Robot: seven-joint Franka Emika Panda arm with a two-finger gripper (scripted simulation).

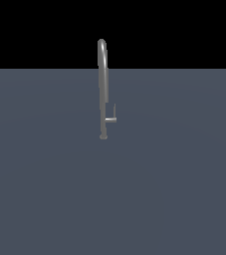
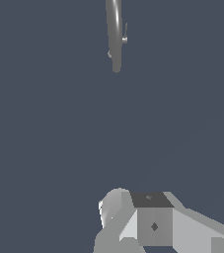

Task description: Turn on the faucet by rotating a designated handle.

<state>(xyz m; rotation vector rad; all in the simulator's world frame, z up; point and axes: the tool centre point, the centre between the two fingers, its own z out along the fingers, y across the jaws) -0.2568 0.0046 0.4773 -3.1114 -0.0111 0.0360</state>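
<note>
The faucet [image 1: 102, 89] stands upright on the floor [image 1: 45, 189], its base resting on that surface near the middle of the exterior view, with its curved top rising past the floor's far edge. The handle [image 1: 111, 118] projects from the pipe low down, just above the base, toward the exterior view's right, and its thin rod turns upward alongside the pipe without touching it. In the wrist view the gripper [image 2: 148, 222] sits well apart from the faucet [image 2: 114, 34], which lies ahead of it across bare floor [image 2: 44, 123]; the handle [image 2: 125, 37] shows as 1 small stub at the pipe's side. The gripper touches nothing.
</note>
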